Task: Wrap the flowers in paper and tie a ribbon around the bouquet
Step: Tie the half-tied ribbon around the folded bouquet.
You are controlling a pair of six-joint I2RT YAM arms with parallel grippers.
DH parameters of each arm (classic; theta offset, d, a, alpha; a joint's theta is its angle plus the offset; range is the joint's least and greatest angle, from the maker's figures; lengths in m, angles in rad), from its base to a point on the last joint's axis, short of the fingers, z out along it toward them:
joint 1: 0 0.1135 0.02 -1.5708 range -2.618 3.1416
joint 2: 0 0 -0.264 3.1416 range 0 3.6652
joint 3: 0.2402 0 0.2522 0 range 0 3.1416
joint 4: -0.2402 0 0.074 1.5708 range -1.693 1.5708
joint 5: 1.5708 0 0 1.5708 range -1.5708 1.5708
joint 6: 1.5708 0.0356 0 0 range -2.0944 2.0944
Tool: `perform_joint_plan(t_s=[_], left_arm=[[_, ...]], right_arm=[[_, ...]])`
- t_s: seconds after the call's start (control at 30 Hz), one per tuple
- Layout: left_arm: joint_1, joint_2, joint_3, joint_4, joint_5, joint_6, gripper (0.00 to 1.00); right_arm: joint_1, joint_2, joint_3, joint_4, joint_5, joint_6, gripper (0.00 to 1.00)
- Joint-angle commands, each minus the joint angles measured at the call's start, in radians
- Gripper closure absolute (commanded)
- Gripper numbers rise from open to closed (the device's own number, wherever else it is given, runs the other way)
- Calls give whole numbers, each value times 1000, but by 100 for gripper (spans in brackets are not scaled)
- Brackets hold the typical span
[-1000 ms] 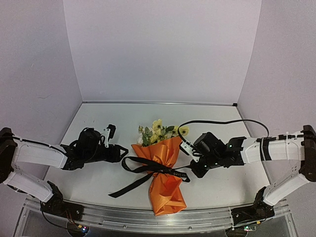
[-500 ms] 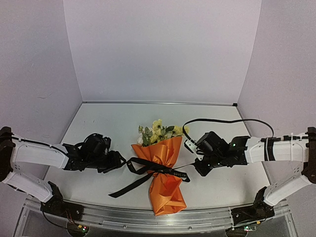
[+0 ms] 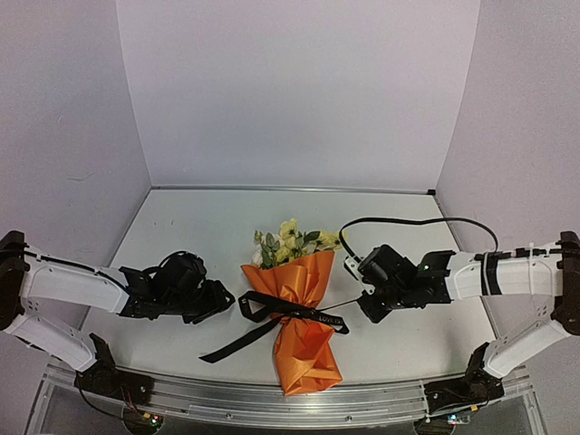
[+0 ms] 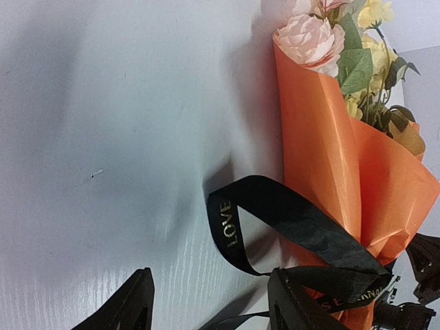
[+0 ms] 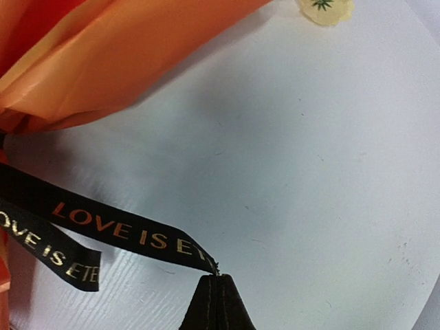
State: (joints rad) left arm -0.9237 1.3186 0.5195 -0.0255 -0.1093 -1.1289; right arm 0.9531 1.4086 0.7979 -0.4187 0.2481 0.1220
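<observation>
Right claw (image 5: 220,280) is pinched fully closed. The cut end of the long, narrow black ribbon with gold lettering (image 5: 130,230) runs right into its tips. I read that as a grip on the last bit of ribbon, with little margin. Left claw (image 4: 212,278) stands wide apart with only bare surface and part of the ribbon's tail in view between its fingers, so it holds nothing.

Bouquet (image 3: 306,353): a cone of thin bright orange paper (image 4: 323,137) around pale yellow and cream flowers (image 3: 290,237). It lies at the middle of the pale grey table (image 3: 199,217), blossoms pointing away from the arm bases. The ribbon crosses its waist, with a loop on the left side and a long tail trailing toward the near left. I cannot tell whether the crossing is knotted.

Step in hand, my judgement: cinching the tie.
- Draw the right end outward, low and slow. A jerk would likely strip that shallow pinch.
- Bring the left claw onto the loop near the crossing, clear of the paper, which will crease.
- Pull evenly from both sides so the cone does not slide or roll.

View notes:
- Right wrist shows the ribbon end meeting the fingertips.
- Left wrist shows the loop standing on edge just beside the cone, and a pale pink blossom at the rim.
- Overhead shows the long tail and both arms flanking the bouquet.
</observation>
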Motion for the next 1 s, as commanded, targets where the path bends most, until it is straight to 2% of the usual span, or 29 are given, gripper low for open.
perform_joint_plan(t_s=[0.0,0.5,0.77,0.83,0.97], left_arm=[[-3,-11,61,-42,-26,44,40],[-4,-3,21,21,21,18,40],[-26,36,46,32,18,-106,46],[-38,54,56,40,22,-132,51],[-68,122,133,-18,32,-122,55]], right_arm=[[-3,-42,-24,-31,144,40,100],[-1,-93,-80,-51,172,81,100],[-1,-69,-66,-37,153,83,100],[-1,-62,-63,-31,145,83,100],[-1,-60,-65,-19,143,77,100]])
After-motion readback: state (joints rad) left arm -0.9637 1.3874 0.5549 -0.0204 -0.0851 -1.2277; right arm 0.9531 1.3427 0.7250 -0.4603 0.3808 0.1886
